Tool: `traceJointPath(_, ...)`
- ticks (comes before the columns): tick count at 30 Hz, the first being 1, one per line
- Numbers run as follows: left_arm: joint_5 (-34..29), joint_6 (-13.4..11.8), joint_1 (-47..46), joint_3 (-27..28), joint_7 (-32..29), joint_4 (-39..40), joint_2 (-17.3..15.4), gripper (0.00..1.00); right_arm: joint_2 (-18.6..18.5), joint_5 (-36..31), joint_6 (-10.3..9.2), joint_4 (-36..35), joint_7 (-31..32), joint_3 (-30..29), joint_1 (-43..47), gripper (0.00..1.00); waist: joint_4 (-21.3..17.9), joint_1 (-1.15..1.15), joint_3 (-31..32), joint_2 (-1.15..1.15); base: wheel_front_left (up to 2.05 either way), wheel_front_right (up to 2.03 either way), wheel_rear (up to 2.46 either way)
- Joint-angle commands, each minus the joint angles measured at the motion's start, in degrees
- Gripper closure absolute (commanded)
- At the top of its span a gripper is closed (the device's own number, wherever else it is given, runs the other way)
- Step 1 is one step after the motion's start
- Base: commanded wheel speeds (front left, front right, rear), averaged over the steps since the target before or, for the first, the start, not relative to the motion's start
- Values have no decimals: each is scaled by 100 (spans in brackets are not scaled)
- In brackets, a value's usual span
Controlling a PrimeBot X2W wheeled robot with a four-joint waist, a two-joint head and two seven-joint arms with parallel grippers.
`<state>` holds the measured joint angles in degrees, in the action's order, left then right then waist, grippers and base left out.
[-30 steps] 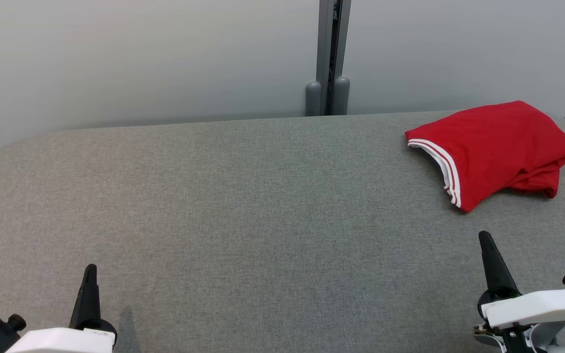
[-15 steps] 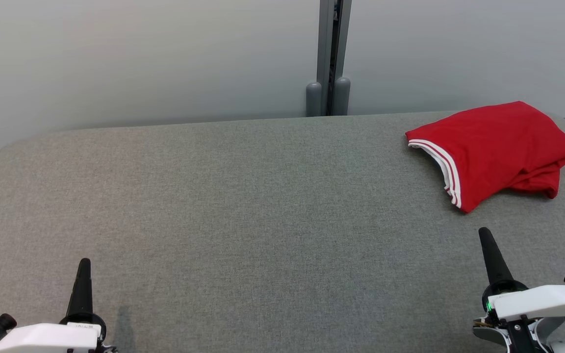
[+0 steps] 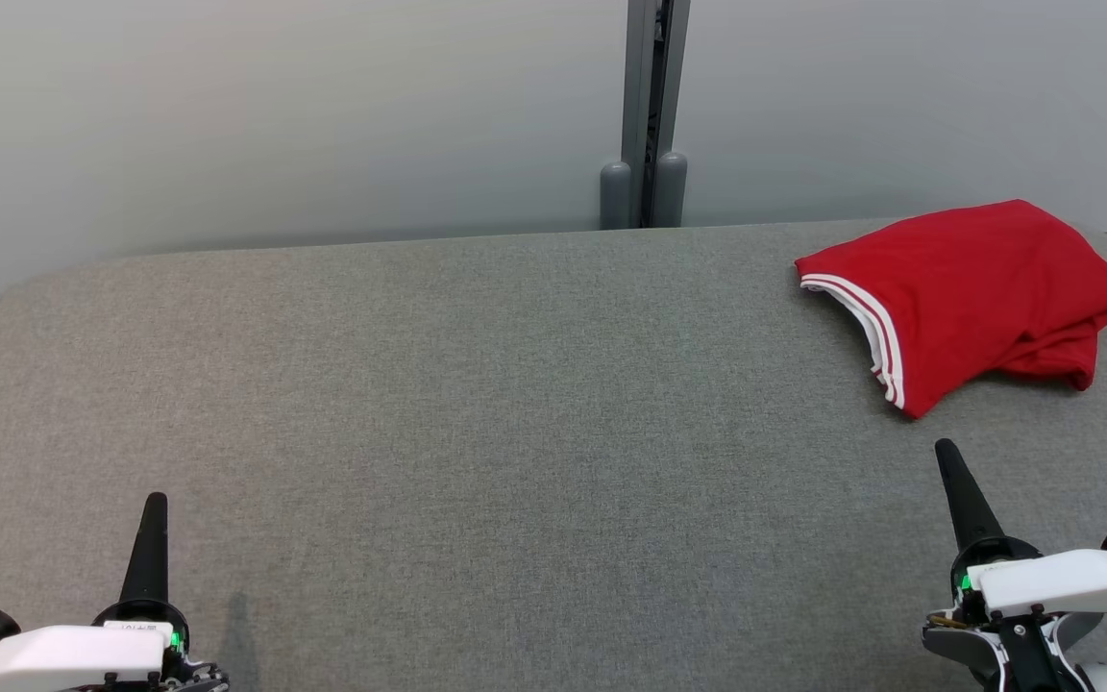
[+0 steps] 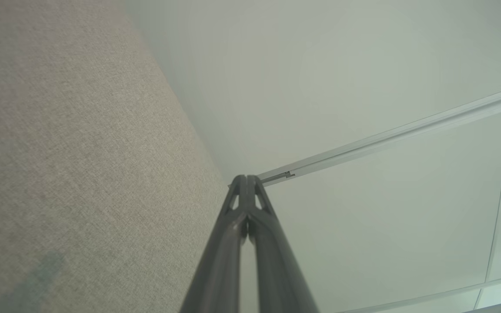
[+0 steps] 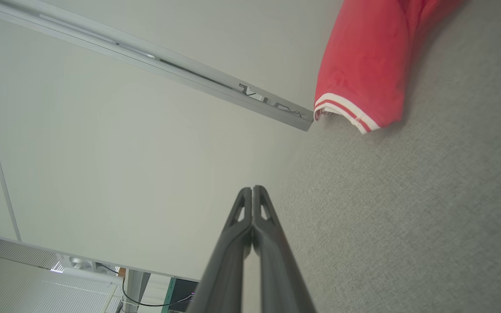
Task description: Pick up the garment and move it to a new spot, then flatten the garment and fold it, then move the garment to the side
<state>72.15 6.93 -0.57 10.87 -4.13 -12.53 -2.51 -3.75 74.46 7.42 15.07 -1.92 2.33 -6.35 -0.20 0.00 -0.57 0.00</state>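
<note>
A folded red garment (image 3: pixel 976 293) with white-striped trim lies at the far right of the grey fabric surface (image 3: pixel 515 404); its trimmed edge also shows in the right wrist view as the garment (image 5: pixel 368 65). My right gripper (image 3: pixel 946 452) is shut and empty, a short way in front of the garment and not touching it. In the right wrist view the right gripper (image 5: pixel 252 189) has both fingers pressed together. My left gripper (image 3: pixel 156 502) is shut and empty at the near left, far from the garment; the left gripper (image 4: pixel 246 178) shows closed tips.
A pale wall with a grey vertical post (image 3: pixel 648 115) stands behind the surface. The surface's rounded far-left corner (image 3: pixel 25 284) and far edge bound the work area. Broad grey fabric spreads between the two grippers.
The left gripper has drifted slightly left and its tip has risen in the head view. The right gripper's tip has edged up a little. The garment has not moved.
</note>
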Motion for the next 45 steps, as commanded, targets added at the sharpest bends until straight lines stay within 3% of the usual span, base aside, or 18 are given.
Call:
traceJointPath(1,150,32,-163,48,-51,57,-35,100,-9,133,10,-30,41,-31,-87,100,1,0,1,0,0,0,0)
traceJointPath(45,1965,74,-361,322,-643,83,-51,100,77,1837,12,136,451,-123,-255,100,21,0,25,0,0,0,0)
